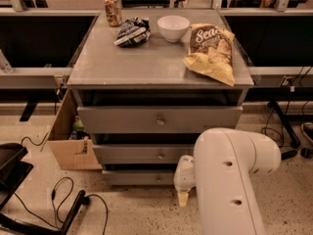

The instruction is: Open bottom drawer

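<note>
The bottom drawer [137, 177] is the slimmest grey front at the foot of the cabinet, with a small round knob [159, 179] at its centre. It looks closed. My gripper [183, 199] hangs just right of the knob, in front of the drawer's right end, pointing down at the floor. My bulky white arm [234, 180] hides the drawer's right part. Whether the gripper touches the drawer cannot be told.
Above are the medium drawer [142, 154] and the tall top drawer [159, 119]. The cabinet top holds a can [113, 10], a dark bag [133, 32], a white bowl [173, 27] and a chip bag [211, 50]. A cardboard box [68, 146] and cables [63, 195] lie left.
</note>
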Tool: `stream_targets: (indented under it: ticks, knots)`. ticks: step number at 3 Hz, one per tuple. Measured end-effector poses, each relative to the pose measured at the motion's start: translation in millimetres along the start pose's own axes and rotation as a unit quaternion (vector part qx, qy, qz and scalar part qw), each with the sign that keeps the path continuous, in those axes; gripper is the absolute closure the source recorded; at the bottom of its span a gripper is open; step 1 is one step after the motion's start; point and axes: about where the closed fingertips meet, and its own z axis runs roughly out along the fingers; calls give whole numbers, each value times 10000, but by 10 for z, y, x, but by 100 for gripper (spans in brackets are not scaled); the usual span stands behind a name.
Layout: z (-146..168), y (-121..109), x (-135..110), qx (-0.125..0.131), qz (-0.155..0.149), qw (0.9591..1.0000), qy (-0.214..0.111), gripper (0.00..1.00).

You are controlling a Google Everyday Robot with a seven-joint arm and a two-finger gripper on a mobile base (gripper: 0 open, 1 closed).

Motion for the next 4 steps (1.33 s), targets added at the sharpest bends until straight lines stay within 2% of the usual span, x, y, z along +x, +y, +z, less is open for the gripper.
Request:
stream_targets:
  ticks: [1,3,4]
  knots:
    - [157,-140,-54,-8,-20,10000,-84,0]
    - [484,-270,-129,-181,193,9992,-310,0]
    - [401,-357,-5,-102,262,9992,-288,18]
